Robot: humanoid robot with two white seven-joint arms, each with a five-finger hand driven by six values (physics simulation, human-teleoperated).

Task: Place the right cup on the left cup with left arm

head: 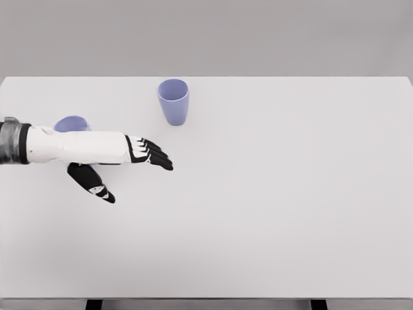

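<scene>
Two lavender cups stand on the white table (pixel 271 194). The right cup (pixel 173 101) is upright near the far edge, left of the middle. Only the rim of the left cup (pixel 71 123) shows, because my left forearm covers the rest of it. My left hand (pixel 132 174) reaches in from the left edge with its black fingers (pixel 155 156) stretched out and the thumb spread downward, holding nothing. Its fingertips lie below the right cup and slightly to its left, clearly apart from it.
The table's far edge runs just behind the right cup. Its near edge shows at the bottom of the view, with two dark legs under it.
</scene>
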